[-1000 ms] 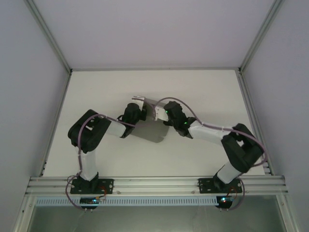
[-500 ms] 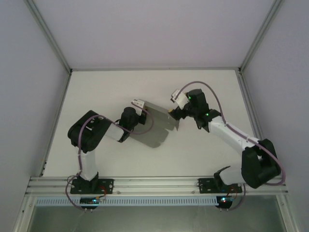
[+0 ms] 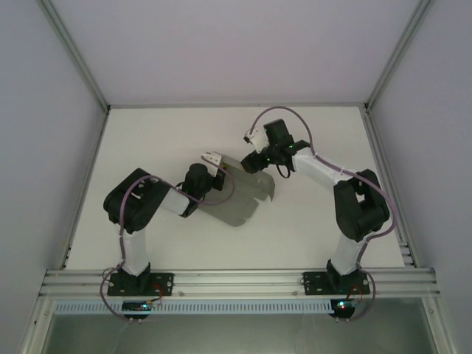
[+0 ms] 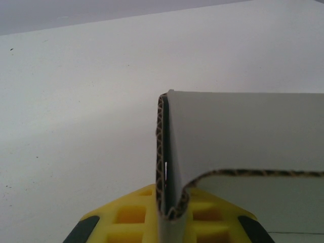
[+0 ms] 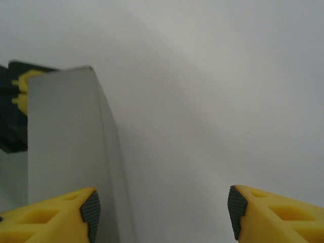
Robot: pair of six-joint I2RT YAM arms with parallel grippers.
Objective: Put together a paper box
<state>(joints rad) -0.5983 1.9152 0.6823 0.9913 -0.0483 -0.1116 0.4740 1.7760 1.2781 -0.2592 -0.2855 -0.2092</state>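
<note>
Top: the box [image 3: 240, 198] is mid-table [image 3: 147, 133], its far end between the left gripper [image 3: 219, 173] and right gripper [image 3: 249, 164]. Left wrist: the left jaws are pinched on a folded box flap. Right wrist: the right jaws are spread wide and empty, with a box wall just beside one finger [image 5: 83, 210].

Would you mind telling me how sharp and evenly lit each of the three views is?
Top external: soft, even light with no glare, slightly hazy, and the box reads clearly against the white table. Left wrist: the box's corrugated edge is crisp, while the yellow fingers below it are softer. Right wrist: flat, washed-out light, the box's edges look blurred, and the table shows hardly any texture.
</note>
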